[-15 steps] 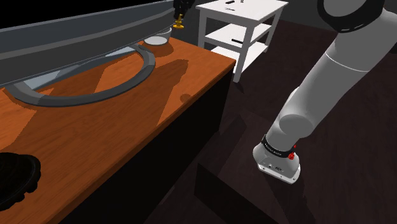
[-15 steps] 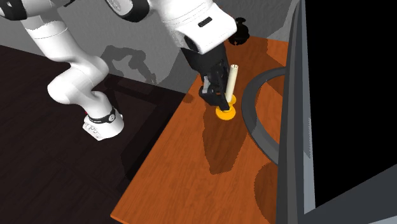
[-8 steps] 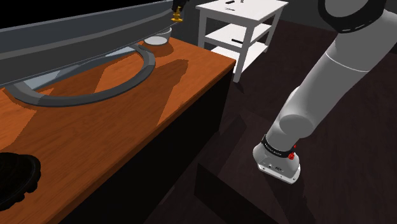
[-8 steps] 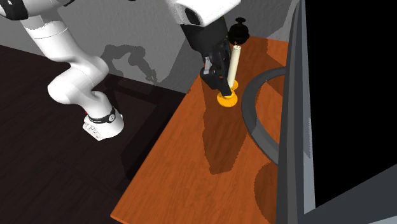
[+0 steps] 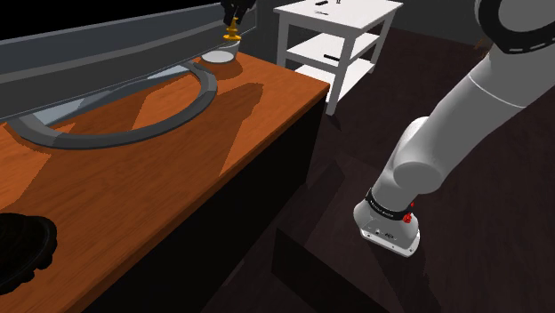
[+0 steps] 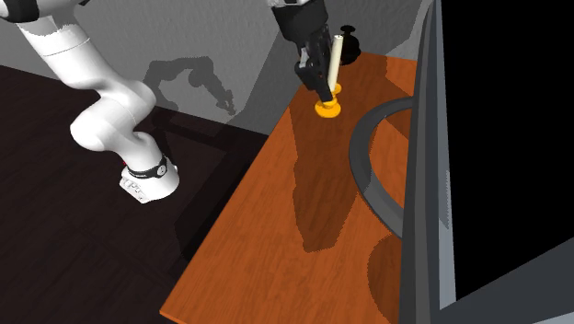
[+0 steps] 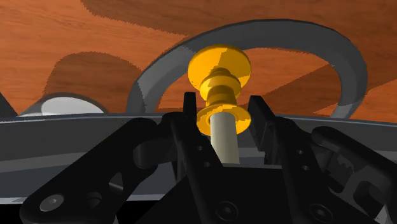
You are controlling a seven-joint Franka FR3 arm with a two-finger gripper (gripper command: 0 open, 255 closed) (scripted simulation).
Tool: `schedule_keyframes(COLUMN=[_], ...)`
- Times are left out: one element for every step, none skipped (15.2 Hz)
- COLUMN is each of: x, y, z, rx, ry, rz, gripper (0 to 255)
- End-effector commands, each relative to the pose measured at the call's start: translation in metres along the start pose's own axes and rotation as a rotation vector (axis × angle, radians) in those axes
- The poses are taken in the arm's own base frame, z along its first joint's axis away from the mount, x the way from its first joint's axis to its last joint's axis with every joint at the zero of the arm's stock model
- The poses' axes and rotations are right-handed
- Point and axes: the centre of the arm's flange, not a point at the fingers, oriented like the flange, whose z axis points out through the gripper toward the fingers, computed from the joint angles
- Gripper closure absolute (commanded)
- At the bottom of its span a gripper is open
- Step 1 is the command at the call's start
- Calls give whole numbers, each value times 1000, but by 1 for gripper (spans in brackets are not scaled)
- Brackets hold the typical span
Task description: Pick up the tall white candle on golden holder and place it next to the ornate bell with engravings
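Observation:
My black gripper [image 6: 315, 66] is shut on a tall white candle [image 6: 329, 64] with a golden holder [image 6: 327, 107]. It holds the candle tilted, above the orange-brown wooden table [image 6: 276, 230]. In the wrist view both fingers [image 7: 191, 121] clasp the golden holder's upper rim, and the rest of the holder [image 7: 219, 67] sticks out past them. In the shoulder view the holder [image 5: 231, 36] hangs under the gripper [image 5: 234, 12], above a white bowl [image 5: 218, 56]. A dark ornate bell [image 6: 350, 40] stands at the table's far end in the second exterior view, just beyond the candle.
A big monitor [image 6: 497, 138] on a curved grey stand [image 5: 133, 124] takes up much of the table. A white shelf unit [image 5: 338, 36] stands on the floor beyond the table. A dark object [image 5: 20, 253] sits at the shoulder view's lower left.
The gripper has risen with the candle and carried it along the table toward the bell. In the shoulder view it has shifted a little to the left.

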Motion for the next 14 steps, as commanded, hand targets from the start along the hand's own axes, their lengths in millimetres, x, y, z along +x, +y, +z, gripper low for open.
schedule_keyframes(x=[-7, -9, -12, -15, -18, -21, -23, -26, -29, -32, -34, -37, -40, -43], y=[-26, -39, -52, -65, -78, -91, -103, -116, -129, -142, -155, -168, -181, -194], z=[-3, -3, -3, -4, -4, -4, -4, -4, -4, -5, -5, -5, -5, -5], rx=[-1, -1, -1, -1, -1, -1, -1, -1, -1, -1, -1, -1, -1, -1], ry=[0, 0, 0, 0, 0, 0, 0, 0, 0, 0, 0, 0, 0, 0], rz=[1, 1, 1, 1, 1, 1, 1, 1, 1, 1, 1, 1, 1, 1], gripper=[255, 255, 255, 255, 255, 255, 255, 255, 255, 255, 255, 255, 255, 255])
